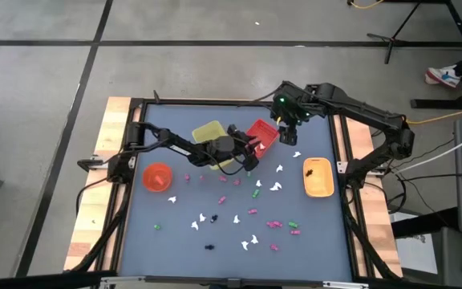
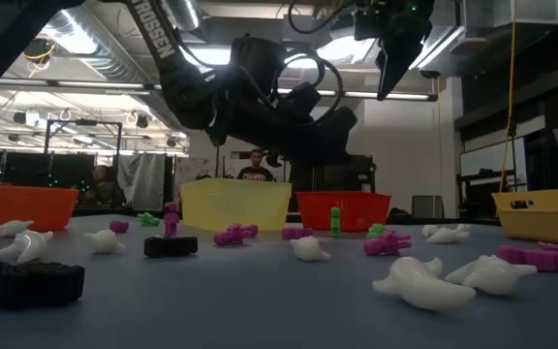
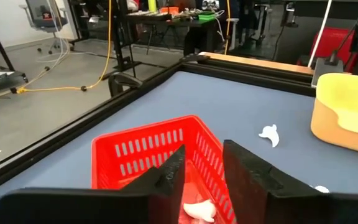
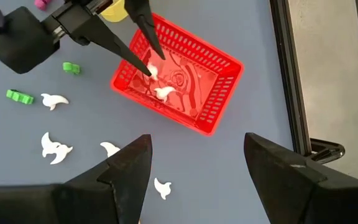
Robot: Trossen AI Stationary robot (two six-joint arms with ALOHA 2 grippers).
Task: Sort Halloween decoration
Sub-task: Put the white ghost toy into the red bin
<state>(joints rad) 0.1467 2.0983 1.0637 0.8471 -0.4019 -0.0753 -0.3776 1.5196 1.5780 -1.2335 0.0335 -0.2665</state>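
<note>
My left gripper point(image 3: 204, 155) reaches nearly level over the near rim of the red basket point(image 4: 179, 78), fingers apart and open. White trinkets point(image 4: 165, 93) lie on the basket's floor just below its fingertips; one point(image 3: 197, 211) shows between the fingers. My right gripper point(image 4: 197, 149) hangs open high above the basket's far side, pointing down, with nothing between its fingers. Many white, pink, green and black trinkets point(image 1: 239, 217) lie scattered on the blue table.
A yellow bin point(image 1: 208, 132) stands just left of the red basket. An orange bowl point(image 1: 157, 177) sits at the left, and a yellow-orange tray point(image 1: 318, 177) with a dark piece in it at the right. The table's raised black frame point(image 4: 291, 74) runs close behind the basket.
</note>
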